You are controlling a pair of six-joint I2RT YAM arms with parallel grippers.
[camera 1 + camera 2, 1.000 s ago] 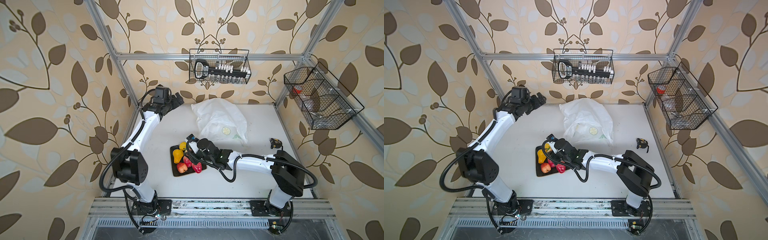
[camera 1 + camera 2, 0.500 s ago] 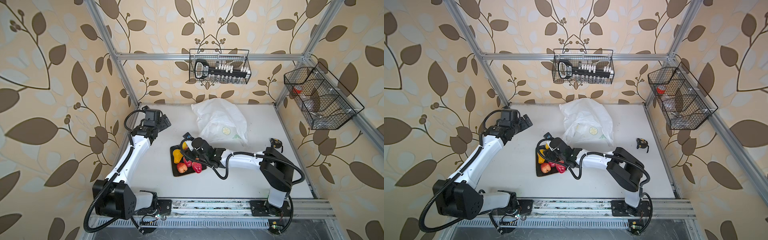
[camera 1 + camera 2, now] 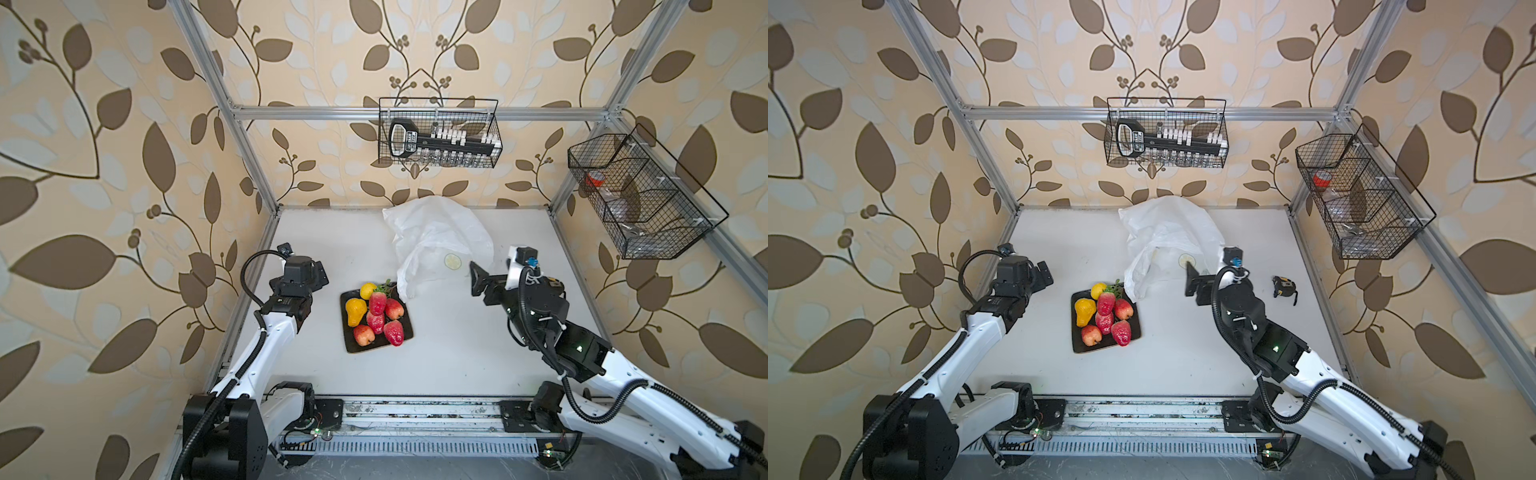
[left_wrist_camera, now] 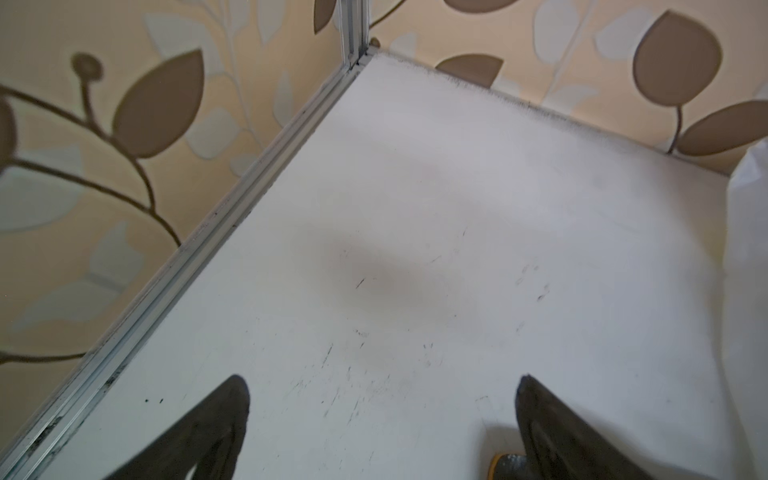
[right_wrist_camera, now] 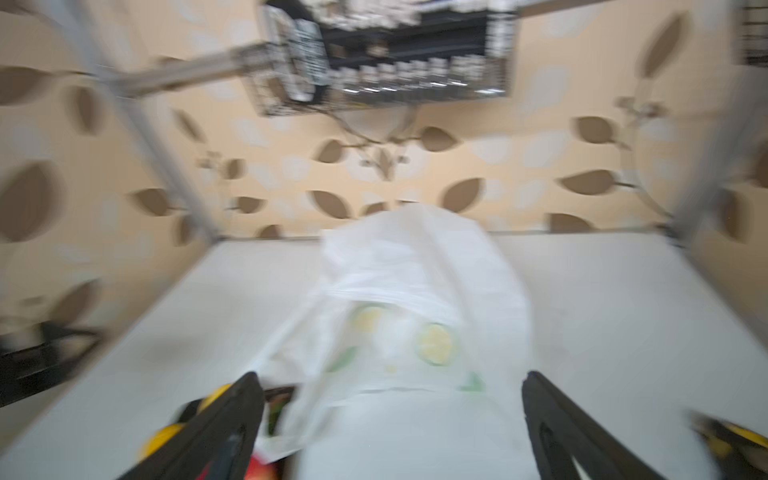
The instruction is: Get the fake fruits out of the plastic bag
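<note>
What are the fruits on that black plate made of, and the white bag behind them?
The fruits look like moulded plastic: glossy highlights, very even reds and yellows. The bag seems thin plastic film: crinkled, translucent, slumped, printed with a citrus slice. The plate is black and smooth, perhaps plastic or ceramic; the look leaves that open.

the fake fruits (image 3: 377, 309) are mostly red, plus one yellow-orange and one yellow, on a black plate (image 3: 350, 347). plastic bag (image 3: 436, 232) is white with yellow-green citrus slices. white surface (image 3: 457, 353), beige wallpaper (image 3: 332, 62) with brown leaves.
</note>
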